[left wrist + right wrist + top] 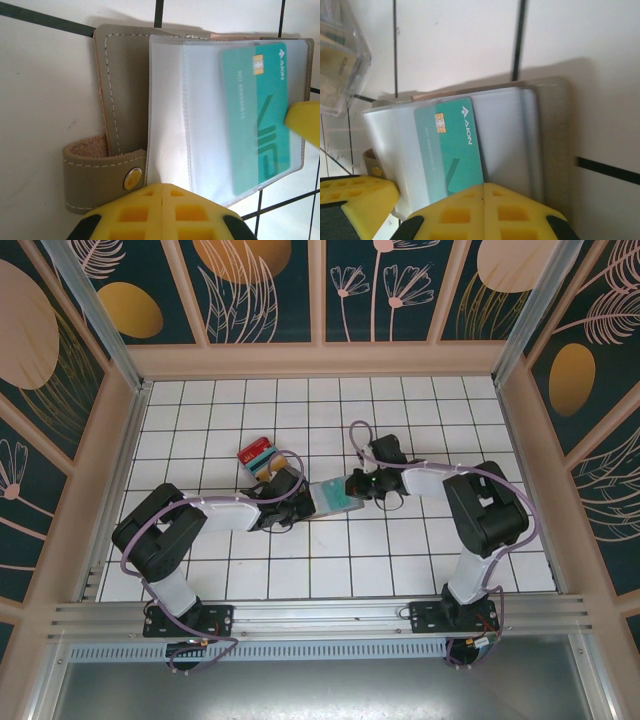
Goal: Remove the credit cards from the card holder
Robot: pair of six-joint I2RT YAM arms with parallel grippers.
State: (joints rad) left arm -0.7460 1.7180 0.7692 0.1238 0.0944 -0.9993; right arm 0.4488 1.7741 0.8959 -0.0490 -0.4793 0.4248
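— How many cards?
— One teal card (255,120) in the single card holder (125,90), which lies open at the middle of the table (450,570). The loose cards (260,454) lie piled just beyond; red and yellow show, count unclear.
— The arms?
— Both fold inward, meeting there. The left gripper (161,192) is pinched together on the card holder's clear sleeve; the right gripper (482,192) is clamped on the teal card's end.
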